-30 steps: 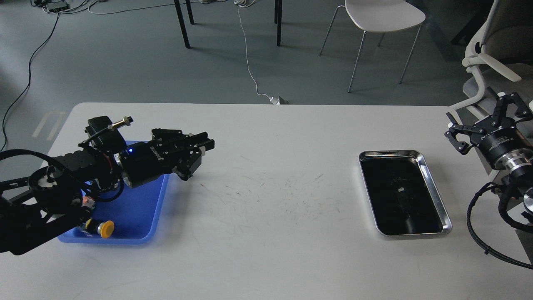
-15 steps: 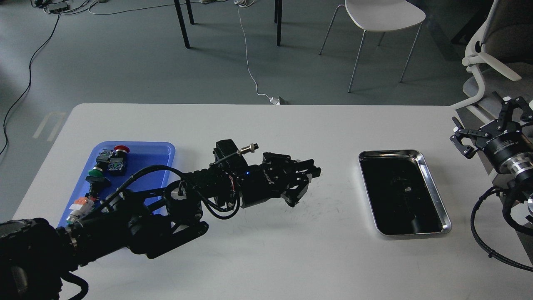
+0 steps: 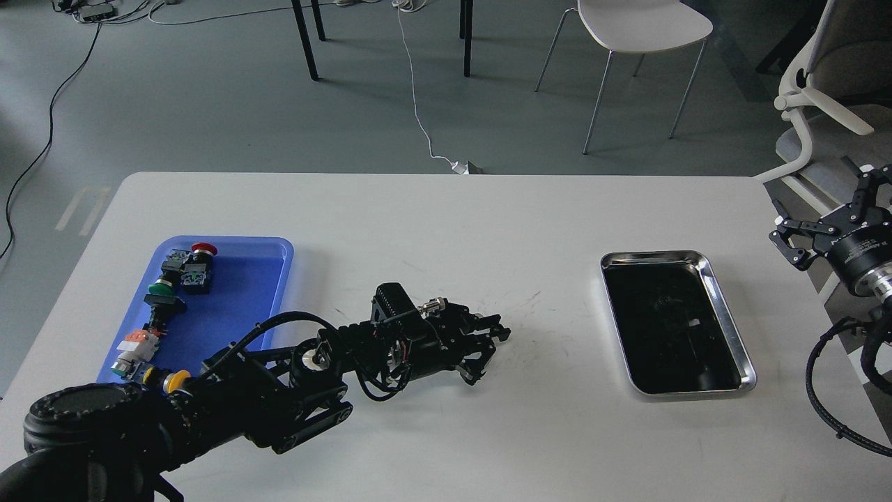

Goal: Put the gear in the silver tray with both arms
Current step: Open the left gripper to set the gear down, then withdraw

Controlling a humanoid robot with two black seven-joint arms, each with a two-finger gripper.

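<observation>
The white counter (image 3: 446, 230) fills most of the view, bearing faint dark scuff marks near its middle. The left arm (image 3: 265, 390) comes in over the near left corner and reaches low across the counter toward its centre. Its gripper (image 3: 484, 345) hangs just above the surface, between the two trays, fingers (image 3: 496, 334) pointing toward the right edge. They are dark and seen at a slant, so I cannot tell how far apart they stand or whether they hold anything. The blue tray (image 3: 244, 293) lies near the left edge, with push-button switches scattered along its left side: a red-capped one (image 3: 203, 249) at the far end, a green one (image 3: 159, 287) below it, a white and orange part (image 3: 136, 344), and a yellow-capped one (image 3: 171, 378) at the near end beside the arm. The silver tray (image 3: 725, 314) sits toward the right edge, well apart from the left gripper, its dark floor showing only reflections. The right arm (image 3: 864, 265) stands off the right edge of the counter, raised, and its gripper (image 3: 829, 209) has fingers (image 3: 791, 240) spread wide with nothing between them.
</observation>
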